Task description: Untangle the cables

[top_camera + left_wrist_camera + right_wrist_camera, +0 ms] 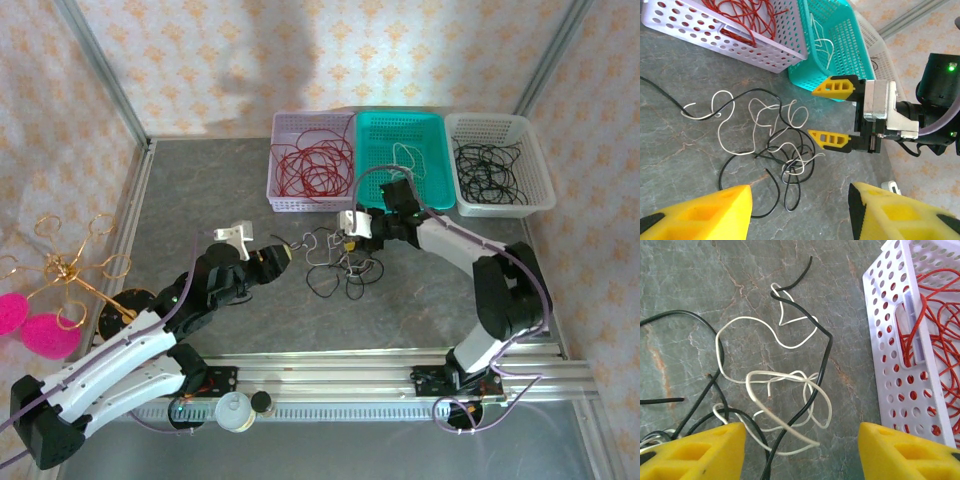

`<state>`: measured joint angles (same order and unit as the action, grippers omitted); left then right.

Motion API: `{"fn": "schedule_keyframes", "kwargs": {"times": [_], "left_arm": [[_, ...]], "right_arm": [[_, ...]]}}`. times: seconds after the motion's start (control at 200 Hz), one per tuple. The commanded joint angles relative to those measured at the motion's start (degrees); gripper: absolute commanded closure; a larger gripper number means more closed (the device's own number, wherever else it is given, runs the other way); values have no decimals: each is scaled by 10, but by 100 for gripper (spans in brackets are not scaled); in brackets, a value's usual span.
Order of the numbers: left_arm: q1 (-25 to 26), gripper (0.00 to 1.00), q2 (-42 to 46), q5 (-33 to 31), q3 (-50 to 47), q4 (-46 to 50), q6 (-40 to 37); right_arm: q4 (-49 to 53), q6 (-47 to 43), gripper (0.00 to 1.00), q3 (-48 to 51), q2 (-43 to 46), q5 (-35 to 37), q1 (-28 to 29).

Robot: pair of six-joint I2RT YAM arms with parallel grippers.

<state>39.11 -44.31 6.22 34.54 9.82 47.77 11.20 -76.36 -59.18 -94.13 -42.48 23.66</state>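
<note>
1. Near the middle of the worktop lie the cables, a loose flat heap of white and black strands. Red cables sit apart in the purple basket at 12 o'clock.
2. At 9 o'clock of the heap is the left claw. Its fingers are apart and nothing is between them.
3. At 12 o'clock of the heap is the right claw. It is let go too. Seen from its own wrist, a white cable lies on the worktop under the gap, but it is not pinched.
4. From the top the heap looks a bit longer from 9 o'clock to 3 o'clock. I think it has no one way it points, because it loops all around. From the right wrist, one black cable sticks its end out to 12 o'clock.
5. What could go wrong: black strands cross over the white one right by the gap. If the right claw shuts there, it may grab both colours and pull the knot tighter.
6. Nothing holds the heap down. A fast pull may drag the whole heap along and not free one strand.
7. Both claws are near each other, so they could bump. From the right wrist, the purple basket is just beside at 3 o'clock, and a swing that way could knock it.
</note>
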Motion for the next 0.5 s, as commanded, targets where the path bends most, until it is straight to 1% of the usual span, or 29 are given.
{"fn": "schedule_keyframes", "kwargs": {"times": [0.0, 0.145, 0.22, 0.295, 0.395, 0.496], "left_arm": [[-1, 46, 7, -23, 6, 17, 0], [-1, 46, 5, -24, 9, 16, 2], [-1, 46, 1, -22, 13, 18, 0], [-1, 46, -6, -23, 21, 21, -6], [-1, 46, -17, -23, 35, 27, -18], [-2, 46, -23, -24, 41, 31, -23]], "right_arm": [[21, -20, 42, -14, -16, -6, 9], [20, -21, 46, -9, -27, 0, 10], [16, -14, 52, -9, -29, 3, 10], [1, -3, 60, 0, -28, 2, 10], [-9, 7, 80, 11, -22, -5, 11], [-20, 20, 90, 26, -3, -7, 11]]}}
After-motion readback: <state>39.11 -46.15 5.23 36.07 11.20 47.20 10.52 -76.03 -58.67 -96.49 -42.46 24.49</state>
